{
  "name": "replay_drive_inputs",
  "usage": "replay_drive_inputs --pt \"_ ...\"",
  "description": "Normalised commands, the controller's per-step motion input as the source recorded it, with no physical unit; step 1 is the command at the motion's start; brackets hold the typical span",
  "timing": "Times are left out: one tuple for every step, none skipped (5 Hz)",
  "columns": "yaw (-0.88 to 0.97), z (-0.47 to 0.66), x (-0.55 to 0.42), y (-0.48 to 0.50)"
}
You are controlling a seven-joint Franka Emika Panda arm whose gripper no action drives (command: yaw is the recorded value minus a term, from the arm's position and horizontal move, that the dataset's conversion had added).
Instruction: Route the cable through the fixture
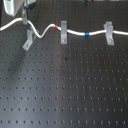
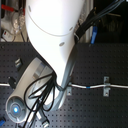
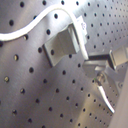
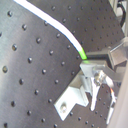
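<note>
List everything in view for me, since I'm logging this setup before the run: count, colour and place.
cable: one, white with a red band and a blue band; runs across the far part of the board in the first exterior view.
fixture: one, grey, leaning; toward the first exterior view's left, under the cable.
clips: two, grey, upright; middle and the first exterior view's right, cable passing through them.
board: one, black, perforated; under everything.
arm: one, white; fills the second exterior view.
tool: one, at the cable above the fixture; open or shut unclear.
</note>
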Motion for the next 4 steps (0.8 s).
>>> replay_drive_inputs --pt "-0.02 0.20 -0.019 0.127" --pt "0.04 0.22 -0.001 0.063" --pt "0.08 0.17 -0.042 0.130" --pt "0.10 0.06 -0.080 0.262"
